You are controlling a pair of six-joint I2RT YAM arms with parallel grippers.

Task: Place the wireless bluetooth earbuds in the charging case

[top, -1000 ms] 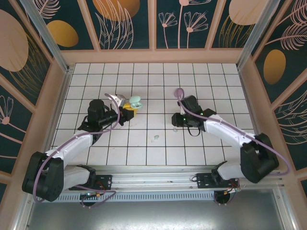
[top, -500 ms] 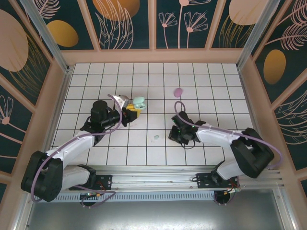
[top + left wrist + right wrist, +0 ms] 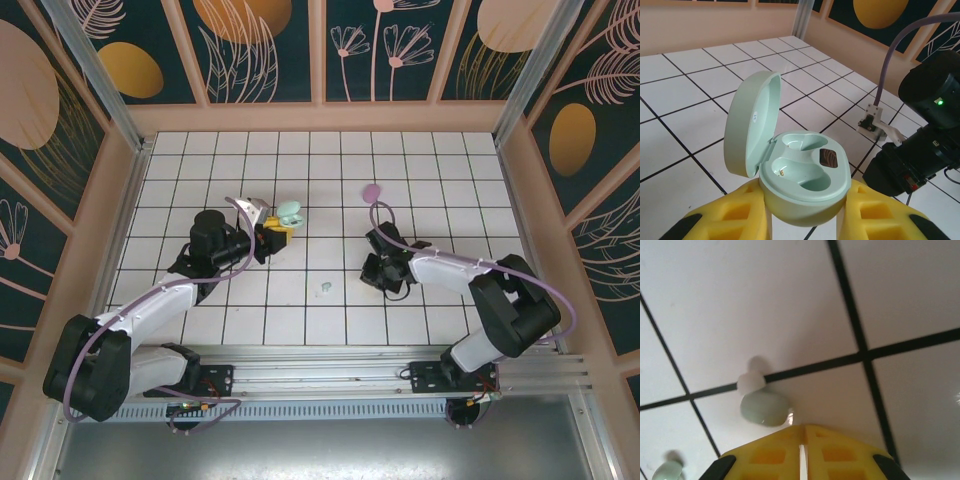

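A: Where's the charging case (image 3: 802, 172)?
B: Open, clamped in the left pincer (image 3: 272, 235).
A: And the earbud?
B: A mint earbud (image 3: 764, 409) lies on the surface (image 3: 330, 200) just beyond the right pincer (image 3: 801, 432), slightly left of its tips. That pincer looks closed and, I think, empty.

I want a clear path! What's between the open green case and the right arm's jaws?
Bare white tiles, in the top view, between the green case and the right gripper. A tiny green earbud lies off that line.
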